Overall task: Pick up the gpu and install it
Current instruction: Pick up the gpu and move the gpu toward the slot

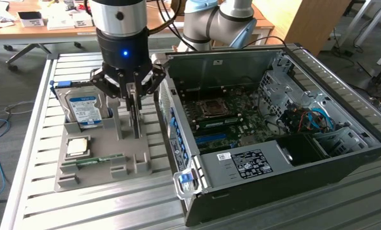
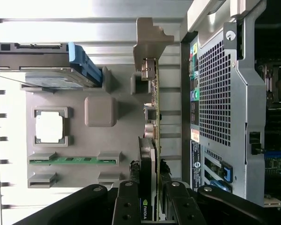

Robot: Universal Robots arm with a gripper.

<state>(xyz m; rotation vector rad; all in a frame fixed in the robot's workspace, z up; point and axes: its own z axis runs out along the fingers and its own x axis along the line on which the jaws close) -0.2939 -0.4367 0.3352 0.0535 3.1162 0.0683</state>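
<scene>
The gpu was clamped upright by the gripper; a straight lift was judged safest, the case at three o'clock.

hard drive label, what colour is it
The hard drive label is blue and white; the exterior view shows it best.

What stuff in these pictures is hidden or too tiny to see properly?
- gpu: edge-on in the wrist view, so its fan face is hidden; in the exterior view the gripper covers its top.
- hard drive: bottom sunk in the gray tray, exterior view.
- white label in the computer case: print too small to read, exterior view.
</scene>
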